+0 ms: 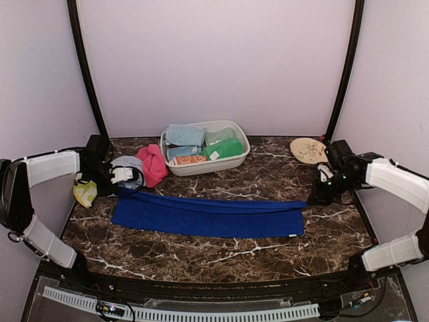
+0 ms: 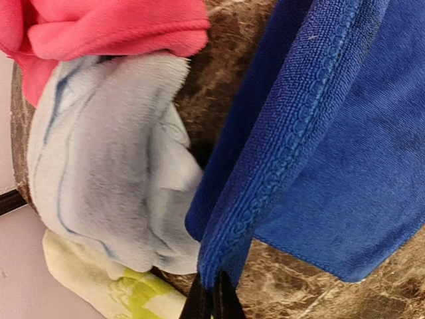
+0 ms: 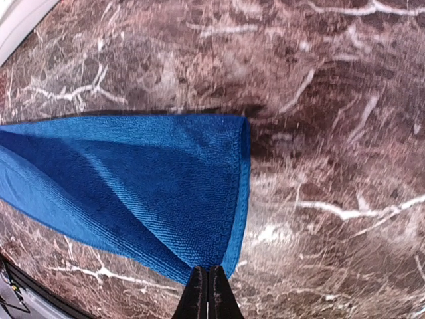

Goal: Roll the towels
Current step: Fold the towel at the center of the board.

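A long royal blue towel (image 1: 208,216) lies folded lengthwise across the middle of the table. My left gripper (image 1: 125,187) is shut on its far left corner; in the left wrist view the fingertips (image 2: 212,300) pinch the stitched hem (image 2: 279,166), lifted off the table. My right gripper (image 1: 320,196) is shut on the towel's far right corner, with the closed fingers (image 3: 208,296) on the blue edge (image 3: 199,193). A crumpled pale blue towel (image 1: 131,166) (image 2: 113,166) and a pink towel (image 1: 153,164) (image 2: 113,26) lie just behind my left gripper.
A white oval tub (image 1: 201,168) at the back centre holds rolled towels, pale blue (image 1: 184,135) and green (image 1: 226,149). A round tan plate (image 1: 308,149) lies at the back right. A yellow-green cloth (image 1: 85,193) (image 2: 106,286) sits at the left table edge. The table is dark marble (image 1: 221,258).
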Controlling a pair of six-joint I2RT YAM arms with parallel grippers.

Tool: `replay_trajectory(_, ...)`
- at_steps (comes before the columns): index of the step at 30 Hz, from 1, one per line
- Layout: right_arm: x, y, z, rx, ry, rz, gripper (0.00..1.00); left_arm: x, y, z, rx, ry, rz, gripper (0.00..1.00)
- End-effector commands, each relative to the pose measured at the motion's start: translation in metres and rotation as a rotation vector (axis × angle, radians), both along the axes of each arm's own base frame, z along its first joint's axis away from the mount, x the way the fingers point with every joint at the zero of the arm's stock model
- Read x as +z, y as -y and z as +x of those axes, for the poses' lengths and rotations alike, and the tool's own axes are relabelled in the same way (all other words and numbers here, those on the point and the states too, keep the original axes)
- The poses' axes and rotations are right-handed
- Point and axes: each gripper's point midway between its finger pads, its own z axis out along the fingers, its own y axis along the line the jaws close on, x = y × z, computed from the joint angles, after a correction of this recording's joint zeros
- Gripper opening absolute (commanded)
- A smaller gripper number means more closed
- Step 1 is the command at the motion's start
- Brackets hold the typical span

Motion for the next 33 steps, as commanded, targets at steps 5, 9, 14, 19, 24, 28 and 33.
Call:
replay_trajectory(5, -0.010, 0.004, -0.036, -0.037, -0.043, -0.006, 0.00, -0.020, 0.003, -0.047, 0.015, -0.097, -0.054, 0.00)
replay_trajectory(9, -0.013, 0.006, -0.044, -0.044, -0.049, -0.006, 0.00, -0.030, 0.001, -0.059, 0.017, -0.113, -0.051, 0.00)
replay_trajectory(14, -0.015, 0.008, -0.047, -0.055, -0.063, -0.026, 0.00, -0.034, -0.001, -0.067, 0.017, -0.117, -0.047, 0.00)
replay_trajectory(19, -0.022, 0.010, -0.055, -0.084, -0.079, -0.033, 0.00, -0.042, -0.001, -0.079, 0.019, -0.144, -0.051, 0.00)
replay_trajectory(24, -0.028, 0.016, -0.061, -0.118, -0.085, -0.053, 0.00, -0.051, -0.003, -0.090, 0.018, -0.152, -0.041, 0.00)
replay_trajectory(28, -0.031, 0.018, -0.063, -0.123, -0.101, -0.070, 0.00, -0.050, -0.001, -0.095, 0.012, -0.157, -0.055, 0.00)
replay_trajectory(33, -0.033, 0.021, -0.066, -0.134, -0.107, -0.092, 0.00, -0.049, -0.001, -0.106, -0.010, -0.178, -0.051, 0.03)
